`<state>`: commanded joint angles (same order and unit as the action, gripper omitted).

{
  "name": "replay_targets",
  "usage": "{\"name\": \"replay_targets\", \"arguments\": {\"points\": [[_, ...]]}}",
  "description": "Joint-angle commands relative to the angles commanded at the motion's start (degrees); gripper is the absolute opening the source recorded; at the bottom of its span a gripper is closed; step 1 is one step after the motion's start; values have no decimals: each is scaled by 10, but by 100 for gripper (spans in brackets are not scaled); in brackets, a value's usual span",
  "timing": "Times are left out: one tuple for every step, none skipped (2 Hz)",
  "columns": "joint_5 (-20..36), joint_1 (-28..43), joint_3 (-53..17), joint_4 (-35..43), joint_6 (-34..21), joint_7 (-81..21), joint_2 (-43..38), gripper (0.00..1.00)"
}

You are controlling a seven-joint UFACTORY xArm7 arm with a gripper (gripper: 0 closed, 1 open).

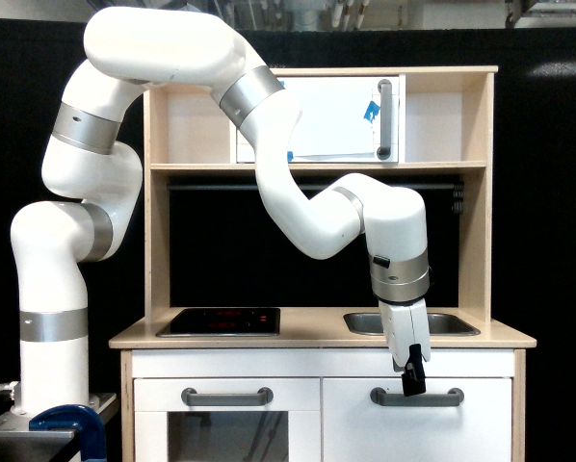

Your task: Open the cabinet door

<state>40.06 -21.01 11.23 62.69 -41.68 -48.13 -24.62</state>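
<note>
Cabinet door (418,428), plain white and rectangular with a horizontal grey bar handle (416,396), sits shut directly below the black end effector (413,383), whose grip state I cannot tell.

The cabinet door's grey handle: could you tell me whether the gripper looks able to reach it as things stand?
Probably yes. The gripper hangs right at the grey bar handle of the cabinet door, and nothing stands between them; actual contact cannot be told.

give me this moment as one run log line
phase: approach | gripper: just above grey bar handle, jaw state unclear | cabinet door: shut
</note>
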Motion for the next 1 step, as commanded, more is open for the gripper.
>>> {"name": "replay_targets", "arguments": {"points": [[9,24,24,14,50,15,-45,100]]}}
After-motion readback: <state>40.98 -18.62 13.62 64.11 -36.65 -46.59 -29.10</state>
